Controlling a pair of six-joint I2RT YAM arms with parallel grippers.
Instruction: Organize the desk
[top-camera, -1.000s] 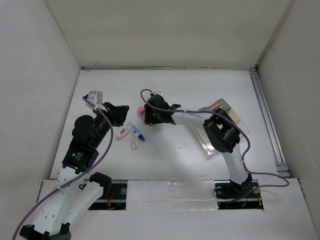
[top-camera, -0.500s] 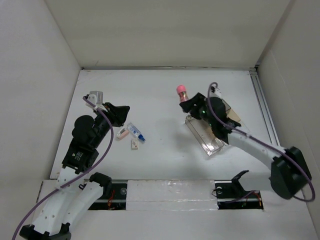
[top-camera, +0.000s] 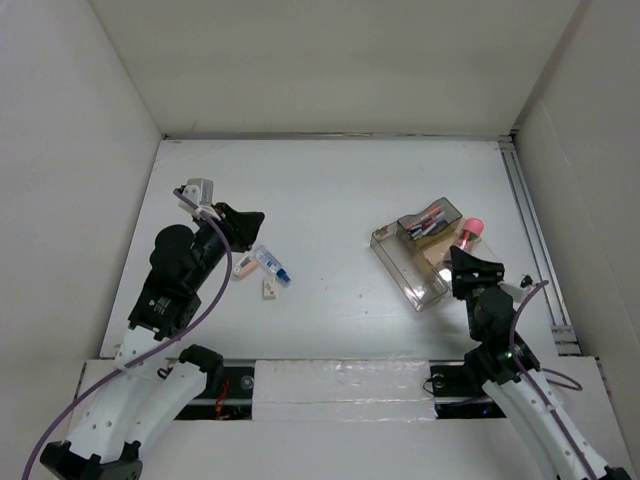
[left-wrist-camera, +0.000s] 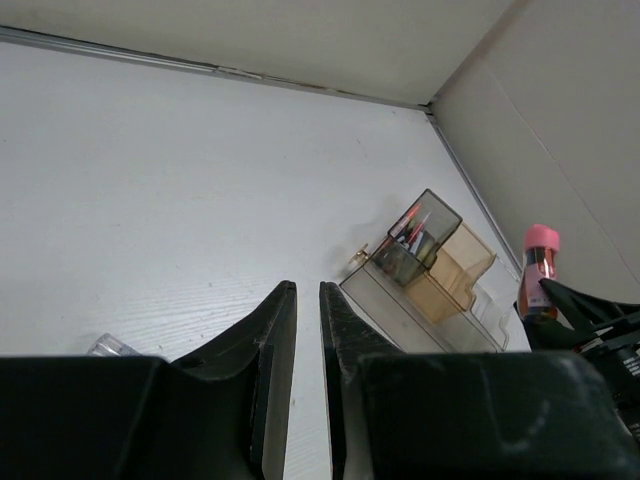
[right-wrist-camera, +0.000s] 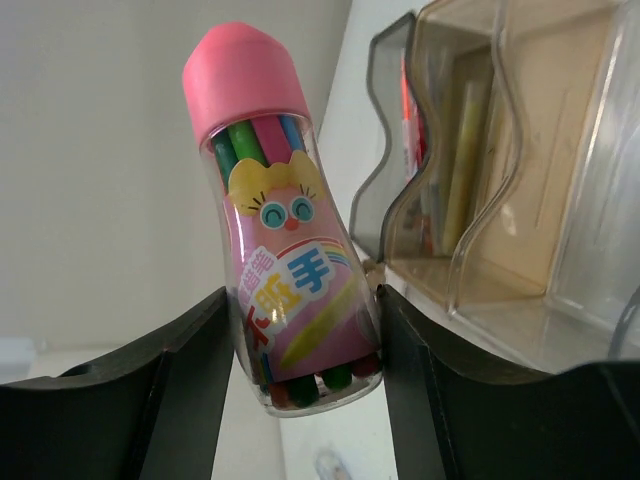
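Note:
The white desk (top-camera: 340, 190) carries a clear compartment tray (top-camera: 412, 262) at the right, with pens in its dark back cell. My right gripper (top-camera: 466, 254) is just right of the tray, shut on a pink-capped bottle of markers (top-camera: 469, 234). The wrist view has that bottle (right-wrist-camera: 290, 230) held near its base between the gripper's (right-wrist-camera: 305, 300) two fingers, tilted slightly, with the tray (right-wrist-camera: 520, 200) close beside it. My left gripper (top-camera: 247, 221) hovers at the left of the desk, slightly open and empty (left-wrist-camera: 305, 292). From there I see the tray (left-wrist-camera: 430, 270) and the bottle (left-wrist-camera: 540, 268) far off.
Three small items lie near the left gripper: a pale tube (top-camera: 243, 267), a blue-tipped clear tube (top-camera: 272, 263) and a small white piece (top-camera: 268, 288). A metal rail (top-camera: 530, 225) runs along the desk's right edge. White walls enclose the desk.
My right arm has swung from the middle of the desk to its right side, carrying the marker bottle to a spot beside the tray. The left arm has barely moved.

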